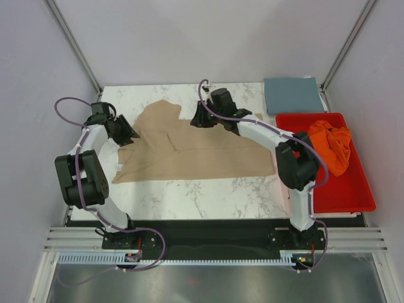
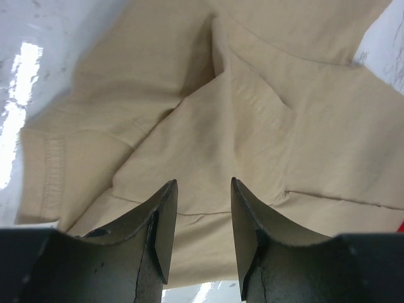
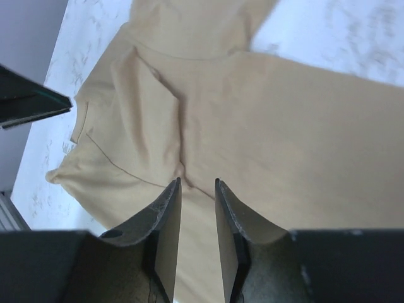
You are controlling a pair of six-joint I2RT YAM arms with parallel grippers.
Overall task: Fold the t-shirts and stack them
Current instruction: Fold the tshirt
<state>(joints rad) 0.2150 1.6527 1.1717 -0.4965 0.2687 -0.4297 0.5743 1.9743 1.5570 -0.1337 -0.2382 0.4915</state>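
Tan shirt (image 1: 202, 151) lies spread and rumpled on the table (image 1: 208, 196), directly under both claws. Left claw (image 2: 202, 183) hangs over the shirt's left end, jaws half parted, with nothing pinched between them that I can see. A stitched edge of the cloth lies to its left and a raised fold just ahead. Right claw (image 3: 197, 181) hangs over the far edge, jaws narrower but also parted, with a crease running up to the gap.

Well to the right of that claw are 2 more: a blue shirt (image 1: 291, 95), folded flat, and an orange shirt (image 1: 333, 144) bunched in a tray (image 1: 341, 192).

Cloth this thin should be light and limp, quick to sag or slip. I judge the doubled hems and sleeve seams the safest places to pinch, 1 per claw.
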